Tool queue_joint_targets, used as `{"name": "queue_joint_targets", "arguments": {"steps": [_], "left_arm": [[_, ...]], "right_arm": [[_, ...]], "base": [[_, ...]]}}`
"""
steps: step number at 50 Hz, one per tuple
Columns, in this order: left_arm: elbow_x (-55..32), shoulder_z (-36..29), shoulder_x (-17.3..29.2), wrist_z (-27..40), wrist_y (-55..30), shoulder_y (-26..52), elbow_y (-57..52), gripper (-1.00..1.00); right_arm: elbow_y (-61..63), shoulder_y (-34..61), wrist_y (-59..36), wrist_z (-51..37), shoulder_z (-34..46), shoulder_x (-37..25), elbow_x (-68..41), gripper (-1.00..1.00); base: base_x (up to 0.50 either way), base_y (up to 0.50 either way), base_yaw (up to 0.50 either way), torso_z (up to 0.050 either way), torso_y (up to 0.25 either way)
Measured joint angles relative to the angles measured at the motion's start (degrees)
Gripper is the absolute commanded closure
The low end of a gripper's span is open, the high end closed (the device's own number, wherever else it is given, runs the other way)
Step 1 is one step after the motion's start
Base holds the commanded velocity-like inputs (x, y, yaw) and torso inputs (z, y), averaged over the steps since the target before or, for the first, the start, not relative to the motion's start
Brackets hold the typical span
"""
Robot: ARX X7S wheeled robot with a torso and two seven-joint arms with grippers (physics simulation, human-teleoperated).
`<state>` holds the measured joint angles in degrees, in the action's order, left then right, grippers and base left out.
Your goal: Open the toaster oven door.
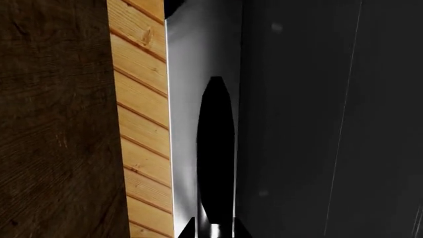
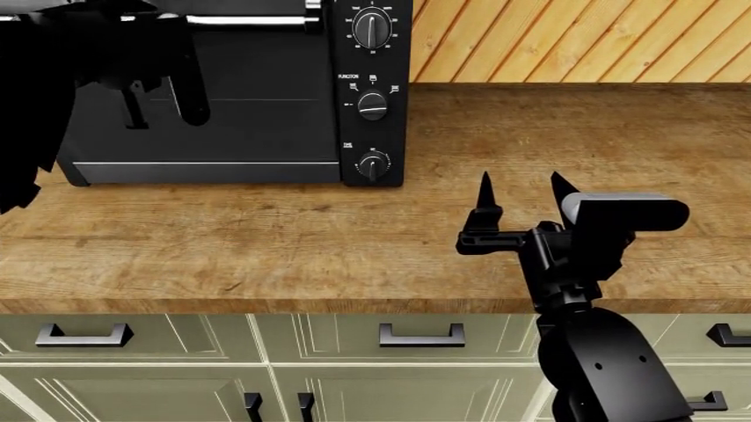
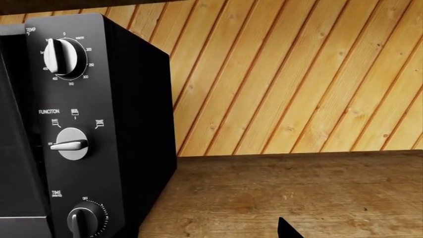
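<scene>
Left tool [image 2: 158,101] is up in front of the toaster oven [image 2: 235,88], its two dark fingers closed on the handle of the door [image 2: 252,97], so I read it as gripping. In my left wrist view I see one black finger [image 1: 217,148] lying along a grey surface, very close, with the plank wall [image 1: 142,124] to one side; whether it actually touches the panel I cannot tell.

Right tool [image 2: 520,200] sits well away, low over the desk [image 2: 294,246] in front of the oven's right side, fingers spread and empty. Its camera looks at the control strip: three round knobs [image 3: 65,55], nothing more useful.

The oven stands at the back left of the desk, against the wooden wall. The door looks partly open to me: the glass is tilted out at the top, the silver handle [image 2: 252,19] runs along the top edge, the grey strip [image 2: 200,172] along the bottom.

So, my judgement: the approach is made, the real work is begun. The handle is gripped and the door has begun to swing. Left to do: keep the left tool closed on that bar and pull it out and down about the bottom hinge.
</scene>
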<state>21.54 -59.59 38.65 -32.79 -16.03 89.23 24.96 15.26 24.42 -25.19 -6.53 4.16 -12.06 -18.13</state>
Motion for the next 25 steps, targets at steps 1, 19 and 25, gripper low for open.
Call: {"name": "queue_joint_targets", "arguments": {"steps": [1,19,25], "left_arm": [[-0.08,0.24,0.66,-0.11,-0.5,-0.46,-1.41,1.0],[-1.97,4.7,13.96,-1.32,-11.54,-10.91,-29.58,1.0],[-3.17,5.95,18.27,-1.03,-15.56,-14.82,-38.45,1.0]], "right_arm": [[-0.01,0.0,0.04,-0.01,-0.01,-0.02,-0.05,-1.0],[0.47,-0.05,0.21,-0.39,0.26,-0.28,-0.86,-1.0],[0.64,0.0,0.24,-0.47,0.53,-0.27,-1.09,-1.0]], "base": [[0.0,0.0,0.0,0.0,0.0],[0.0,0.0,0.0,0.0,0.0],[0.0,0.0,-0.01,0.0,0.0]]}}
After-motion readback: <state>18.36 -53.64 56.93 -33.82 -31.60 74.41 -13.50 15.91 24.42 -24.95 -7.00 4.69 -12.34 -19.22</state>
